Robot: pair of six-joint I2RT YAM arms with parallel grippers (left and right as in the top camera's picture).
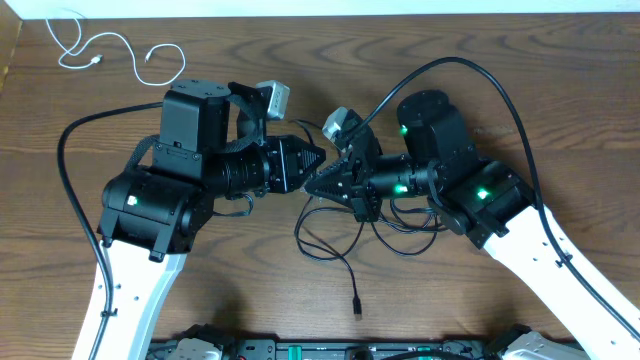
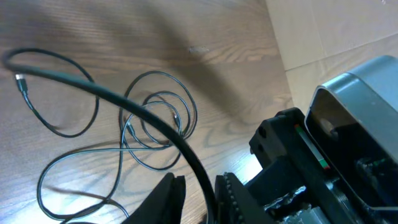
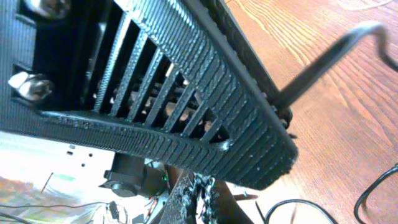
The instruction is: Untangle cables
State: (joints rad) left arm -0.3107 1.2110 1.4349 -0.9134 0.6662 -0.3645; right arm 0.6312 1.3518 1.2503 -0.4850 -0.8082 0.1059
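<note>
Brown table (image 1: 500, 60) carried tangled black cables (image 1: 352, 280) beside the left gripper (image 1: 320, 160), which was closing on one black cable (image 2: 143, 115). Near it the right gripper (image 1: 316, 184) was pressed closed; the white cable (image 1: 118, 34) lay well apart.

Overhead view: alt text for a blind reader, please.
The left gripper and right gripper nearly meet tip to tip above a tangle of thin black cables on the brown wooden table. A short thin white cable lies loose at its far left corner.

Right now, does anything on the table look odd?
The black cables lie mid-table in a tangle of overlapping loops. The white cable sits apart, curled at the far left corner. Nothing looks damaged.
</note>
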